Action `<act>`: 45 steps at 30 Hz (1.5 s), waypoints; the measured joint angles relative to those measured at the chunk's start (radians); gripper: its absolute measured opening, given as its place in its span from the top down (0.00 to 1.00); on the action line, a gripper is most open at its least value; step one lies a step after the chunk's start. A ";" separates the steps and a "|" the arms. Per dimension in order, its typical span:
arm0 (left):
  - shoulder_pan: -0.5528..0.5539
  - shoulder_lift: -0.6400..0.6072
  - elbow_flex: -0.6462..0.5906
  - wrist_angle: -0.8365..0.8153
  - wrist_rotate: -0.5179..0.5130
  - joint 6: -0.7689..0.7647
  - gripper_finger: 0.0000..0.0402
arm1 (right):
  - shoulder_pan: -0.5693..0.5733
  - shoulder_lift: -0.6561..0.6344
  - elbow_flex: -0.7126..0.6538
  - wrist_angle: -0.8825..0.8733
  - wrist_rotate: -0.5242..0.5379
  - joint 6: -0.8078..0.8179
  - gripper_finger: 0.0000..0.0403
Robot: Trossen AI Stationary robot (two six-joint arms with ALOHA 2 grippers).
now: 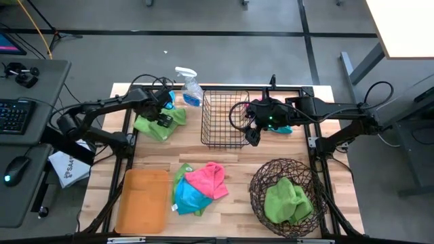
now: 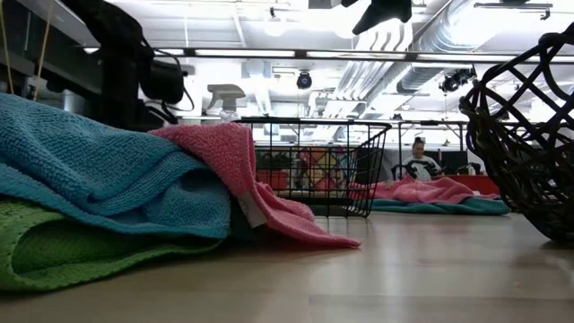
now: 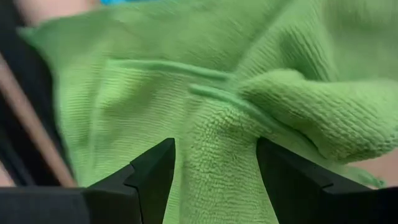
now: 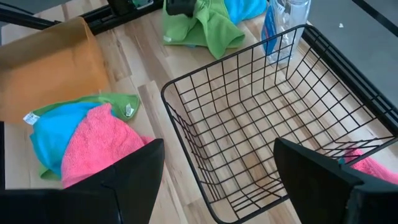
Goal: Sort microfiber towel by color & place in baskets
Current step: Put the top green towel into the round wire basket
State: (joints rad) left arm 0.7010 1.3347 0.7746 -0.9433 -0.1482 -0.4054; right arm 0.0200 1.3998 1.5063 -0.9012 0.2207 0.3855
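Left gripper straddles a green towel, fingers spread (no label legible); right gripper gapes empty.

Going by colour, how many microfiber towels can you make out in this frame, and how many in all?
Green towels: 3
Pink towels: 2
Blue towels: 3
Total: 8, though folds may hide more.
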 joint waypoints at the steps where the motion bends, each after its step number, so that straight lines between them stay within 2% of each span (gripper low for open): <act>1: 0.000 0.010 0.000 0.000 0.033 0.022 0.48 | 0.000 0.000 0.000 0.000 0.000 -0.001 0.26; 4: 0.000 0.029 0.000 -0.001 0.077 0.042 0.54 | 0.000 0.000 0.000 0.000 0.000 -0.002 0.26; 6: 0.000 0.034 -0.001 -0.003 0.111 0.055 0.61 | 0.000 0.000 0.000 0.000 0.000 -0.002 0.26; 10: -0.002 0.001 0.017 -0.042 0.159 0.078 0.90 | 0.000 0.000 0.000 0.000 -0.003 -0.001 0.26; 12: -0.002 -0.042 0.052 -0.064 0.160 0.079 0.97 | 0.000 0.000 0.000 0.001 -0.015 -0.002 0.26; 16: -0.004 -0.156 0.182 -0.129 0.160 0.086 0.99 | 0.000 -0.006 0.000 0.045 -0.041 -0.008 0.26; 20: -0.032 -0.266 0.370 -0.134 0.159 0.103 0.99 | 0.000 -0.020 0.000 0.163 -0.067 -0.049 0.26; 25: -0.137 -0.294 0.613 -0.129 0.159 0.129 1.00 | 0.000 -0.016 0.000 0.384 -0.078 -0.138 0.26; 29: -0.252 -0.258 0.769 -0.124 0.133 0.148 1.00 | 0.000 0.010 0.000 0.555 -0.102 -0.272 0.26; 33: -0.358 -0.185 0.875 -0.093 0.127 0.183 1.00 | 0.000 0.042 0.000 0.679 -0.109 -0.389 0.26; 39: -0.483 -0.042 0.984 -0.090 0.114 0.241 1.00 | 0.000 0.109 0.000 0.756 -0.114 -0.483 0.26; 45: -0.551 0.071 1.105 -0.088 0.114 0.278 1.00 | 0.000 0.162 0.000 0.779 -0.017 -0.508 0.26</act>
State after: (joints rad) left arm 0.1502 1.4052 1.8792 -1.0313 -0.0340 -0.1277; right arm 0.0204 1.5614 1.5063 -0.1226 0.2035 -0.1228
